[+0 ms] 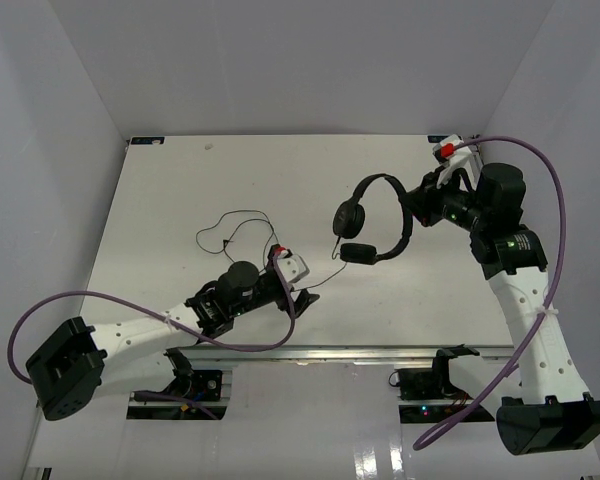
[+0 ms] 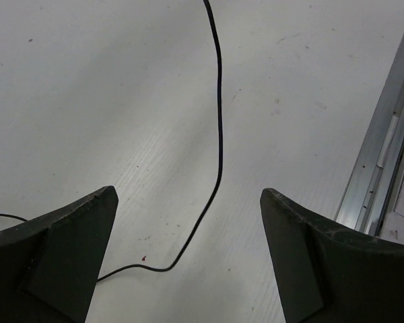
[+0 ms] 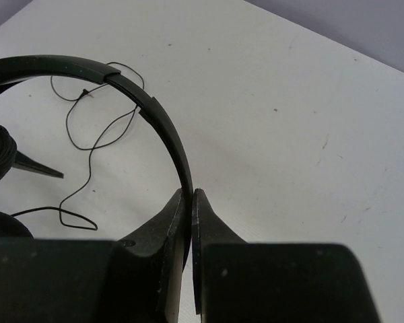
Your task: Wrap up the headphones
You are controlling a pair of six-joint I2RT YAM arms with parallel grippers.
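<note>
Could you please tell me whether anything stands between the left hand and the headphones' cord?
Nothing visible does: the left hand is open, and the cord hangs from the raised headphones, running down past its fingers.

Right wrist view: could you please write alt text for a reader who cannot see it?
The right arm's jaws, at bottom centre, are shut on the thin black band of the headphones, which arcs up to the left. Behind it, the thin cord lies in loose loops on the white table.
</note>
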